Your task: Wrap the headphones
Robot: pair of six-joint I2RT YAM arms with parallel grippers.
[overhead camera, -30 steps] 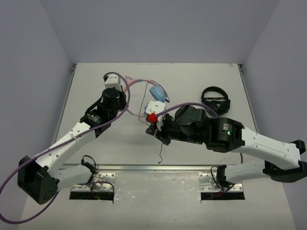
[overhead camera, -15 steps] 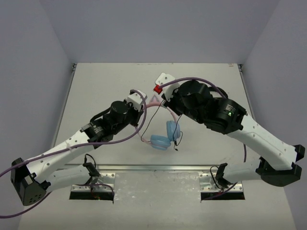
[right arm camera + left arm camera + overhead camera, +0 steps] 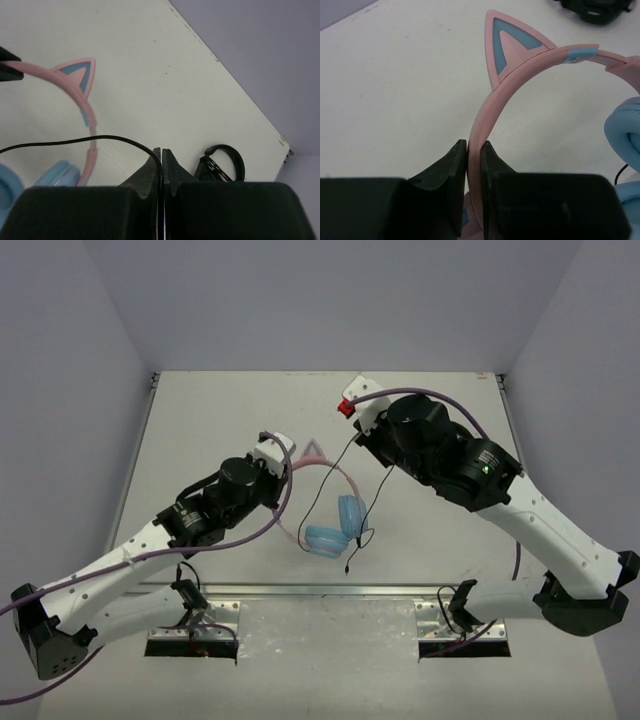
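Note:
The headphones (image 3: 330, 530) are in the middle of the table, the pink headband (image 3: 520, 80) with its cat ear (image 3: 512, 45) arching over two light blue earcups (image 3: 325, 540). My left gripper (image 3: 475, 145) is shut on the headband's left side. Further back, my right gripper (image 3: 161, 150) is shut on the thin black cable (image 3: 75, 140). From that gripper (image 3: 357, 435) the cable (image 3: 372, 502) runs down past the earcups, and its loose end lies near the front rail.
Smaller all-black headphones (image 3: 222, 162) lie at the back right, beyond my right gripper, hidden under the right arm in the top view. A metal rail (image 3: 330, 590) lines the near table edge. Grey walls close in the back and sides.
My left gripper has carried the headphones a little toward the front of the table. My right gripper swung from the near middle to the back, drawing the cable out with it.

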